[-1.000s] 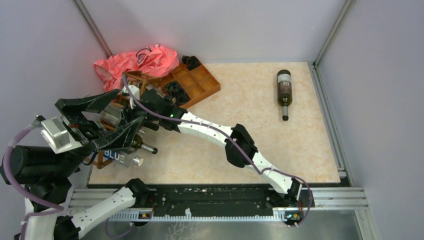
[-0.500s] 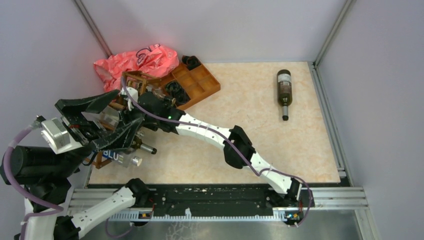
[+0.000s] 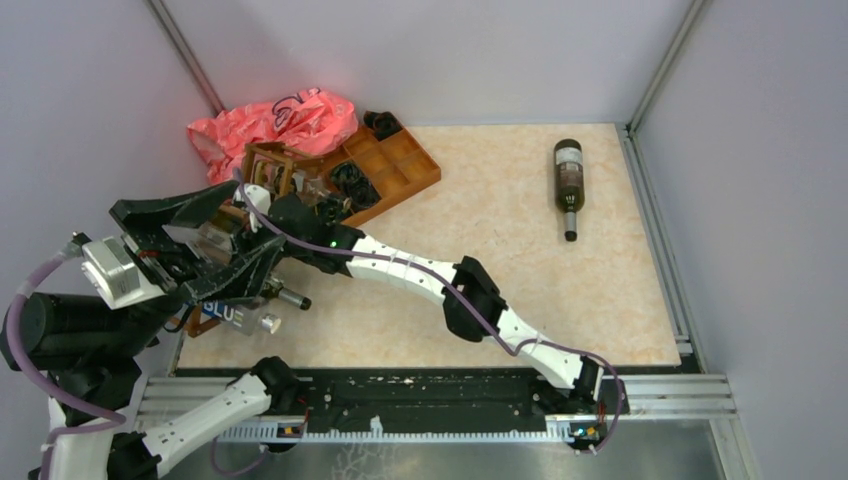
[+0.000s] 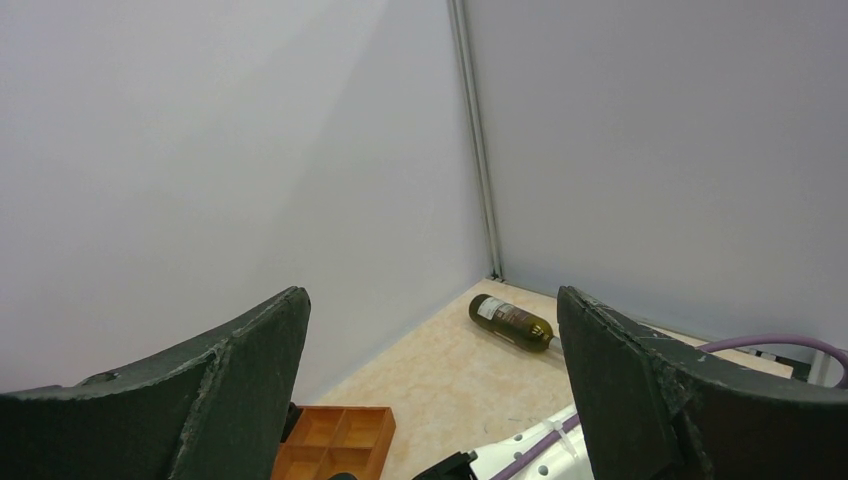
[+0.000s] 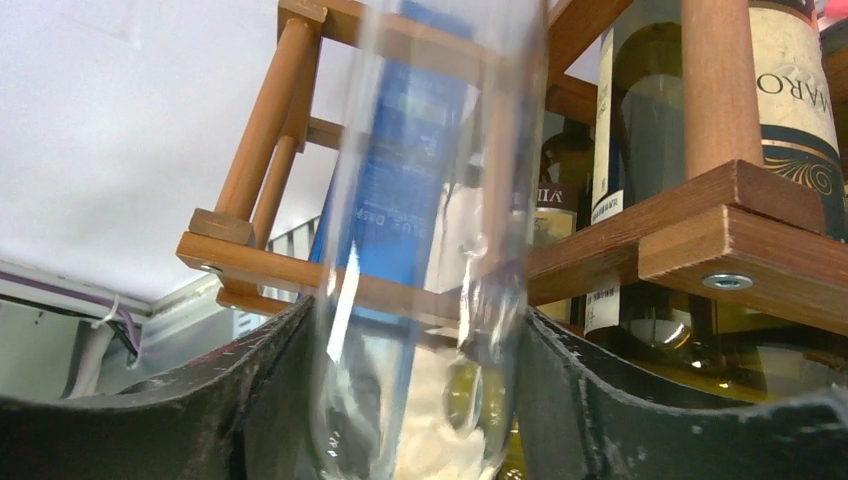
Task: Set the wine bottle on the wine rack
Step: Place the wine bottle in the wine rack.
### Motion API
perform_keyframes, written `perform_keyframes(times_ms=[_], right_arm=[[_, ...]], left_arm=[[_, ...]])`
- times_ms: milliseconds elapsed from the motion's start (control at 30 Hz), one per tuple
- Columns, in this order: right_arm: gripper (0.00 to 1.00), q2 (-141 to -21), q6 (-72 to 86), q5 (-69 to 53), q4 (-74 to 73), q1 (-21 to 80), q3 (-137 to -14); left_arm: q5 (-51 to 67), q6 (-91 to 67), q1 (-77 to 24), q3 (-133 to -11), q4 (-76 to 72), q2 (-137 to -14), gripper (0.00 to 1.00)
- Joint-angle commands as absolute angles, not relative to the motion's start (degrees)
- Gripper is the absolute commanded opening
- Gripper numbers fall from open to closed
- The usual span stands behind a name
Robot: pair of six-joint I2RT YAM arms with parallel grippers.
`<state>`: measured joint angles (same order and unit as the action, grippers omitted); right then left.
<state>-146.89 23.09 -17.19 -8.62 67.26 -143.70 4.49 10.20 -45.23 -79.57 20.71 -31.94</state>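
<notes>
Beige tabletop [image 3: 500,200]; wine rack [image 3: 268,163] is sitting far left. Right gripper [image 5: 415,320] is clasping the clear wine bottle [image 5: 420,150] at its rungs; left gripper [image 4: 430,300] is gaping empty. Released unseated, the bottle is risking rolling out.
</notes>
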Motion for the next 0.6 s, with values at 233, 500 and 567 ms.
perform_keyframes(times_ms=[233, 500, 567], right_arm=[[0.79, -144.86, 21.26, -13.99, -3.95, 67.5, -146.42], [0.96, -138.8, 18.9, -13.27, -3.41, 67.26, -140.13], [0.97, -137.31, 18.58, -13.34, -3.3, 67.02, -138.99]], left_arm=[[4.29, 10.37, -45.0, -79.44, 20.35, -30.94, 0.99], [4.76, 9.64, -45.06, -79.62, 20.46, -30.78, 0.99], [4.95, 9.5, -45.01, -79.7, 20.48, -30.77, 0.99]])
